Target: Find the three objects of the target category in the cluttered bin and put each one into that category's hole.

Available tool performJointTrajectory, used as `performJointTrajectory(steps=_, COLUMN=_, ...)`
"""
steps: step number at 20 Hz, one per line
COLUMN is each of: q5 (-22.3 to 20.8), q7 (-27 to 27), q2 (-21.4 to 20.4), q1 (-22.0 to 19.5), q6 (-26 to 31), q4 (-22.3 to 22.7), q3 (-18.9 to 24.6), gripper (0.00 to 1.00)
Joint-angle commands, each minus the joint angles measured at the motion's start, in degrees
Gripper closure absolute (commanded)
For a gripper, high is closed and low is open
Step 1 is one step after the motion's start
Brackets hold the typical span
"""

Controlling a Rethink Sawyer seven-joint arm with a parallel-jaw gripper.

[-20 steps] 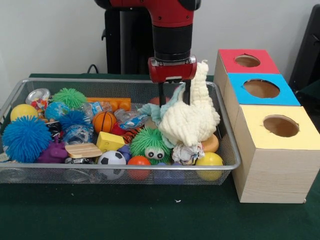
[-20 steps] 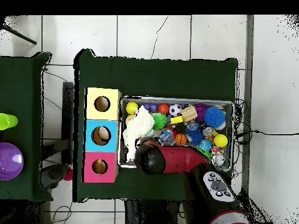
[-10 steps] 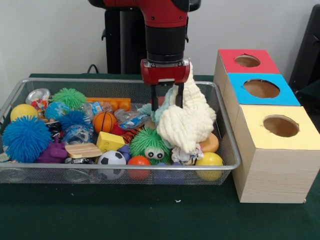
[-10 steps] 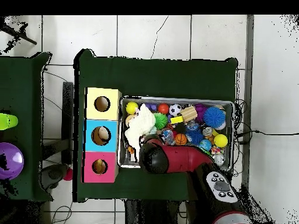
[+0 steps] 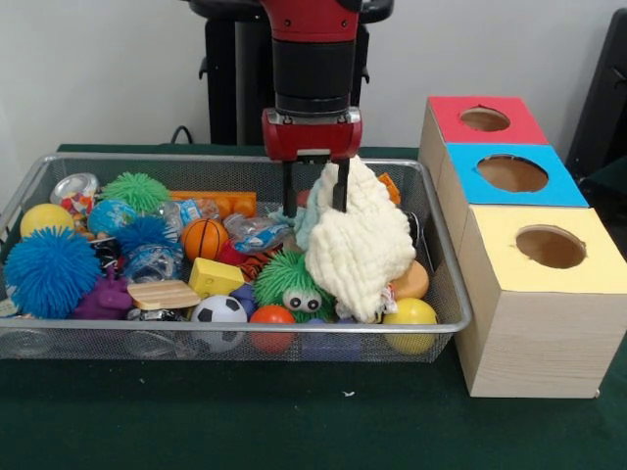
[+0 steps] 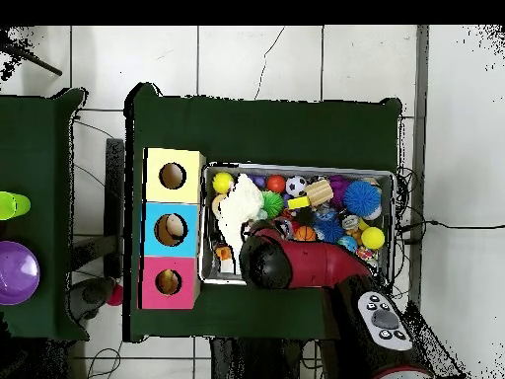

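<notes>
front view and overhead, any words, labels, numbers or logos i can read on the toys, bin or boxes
None can be read in either view.
The wrapped items in the wire bin show printed colours, but too blurred to read as text.
The red box, blue box and yellow box have plain tops with only a hole each.
The arm's control pad shows round buttons, no legible marks.
The cream cloth in the gripper is unmarked.

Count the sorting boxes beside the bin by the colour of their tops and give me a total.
Red-topped box: 1
Blue-topped box: 1
Yellow-topped box: 1
Total: 3 boxes, each with one round hole in its top.
</notes>
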Motion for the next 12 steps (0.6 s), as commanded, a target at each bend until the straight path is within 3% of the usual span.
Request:
performJointTrajectory(steps=1, q5=-2.16, q7=-3.50, q2=-3.15, q1=-3.12, q6=10.80, q4=-5.68, q3=3.65, gripper=0.00)
performJointTrajectory(steps=8, q5=-2.14, q7=-3.60, q2=-4.76, q1=-5.08, q6=12.88, q4=-5.52, q3=5.38, gripper=0.00)
performJointTrajectory(steps=12, q5=-6.59, q7=-3.36, q2=-1.51, q1=-4.51, q6=8.54, q4=-7.45, q3=3.03, gripper=0.00)
